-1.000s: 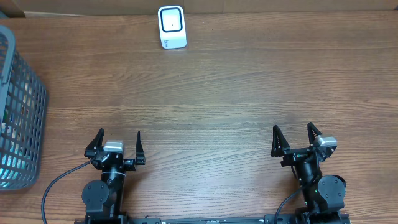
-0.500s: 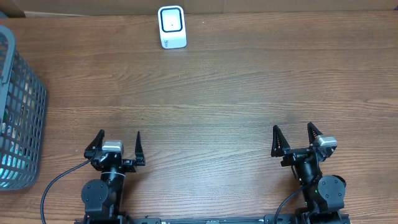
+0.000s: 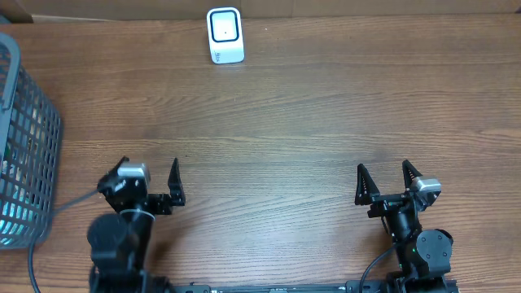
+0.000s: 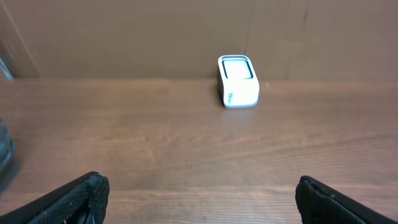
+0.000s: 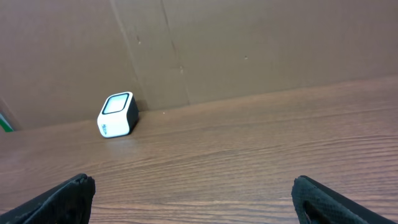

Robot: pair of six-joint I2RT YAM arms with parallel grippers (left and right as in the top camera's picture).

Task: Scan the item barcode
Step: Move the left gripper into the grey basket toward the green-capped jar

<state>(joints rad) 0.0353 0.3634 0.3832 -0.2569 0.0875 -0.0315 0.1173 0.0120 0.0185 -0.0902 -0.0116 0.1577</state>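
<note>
A white barcode scanner (image 3: pixel 225 35) with a dark window stands at the table's far edge, and shows in the left wrist view (image 4: pixel 237 81) and the right wrist view (image 5: pixel 117 114). Coloured items (image 3: pixel 10 155) show dimly through the mesh of a grey basket (image 3: pixel 37 122) at the left; I cannot make out any single item. My left gripper (image 3: pixel 148 164) (image 4: pixel 199 190) is open and empty near the front left, pointing toward the table's far edge. My right gripper (image 3: pixel 383 168) (image 5: pixel 193 190) is open and empty at the front right.
A brown cardboard wall (image 4: pixel 155 31) backs the table behind the scanner. The basket's dark, blurred edge (image 4: pixel 5 149) is at the left border of the left wrist view. Bare wooden tabletop (image 3: pixel 285 122) lies between the grippers and the scanner.
The left arm has risen, its open gripper still pointing toward the far edge. The right arm has not moved.
</note>
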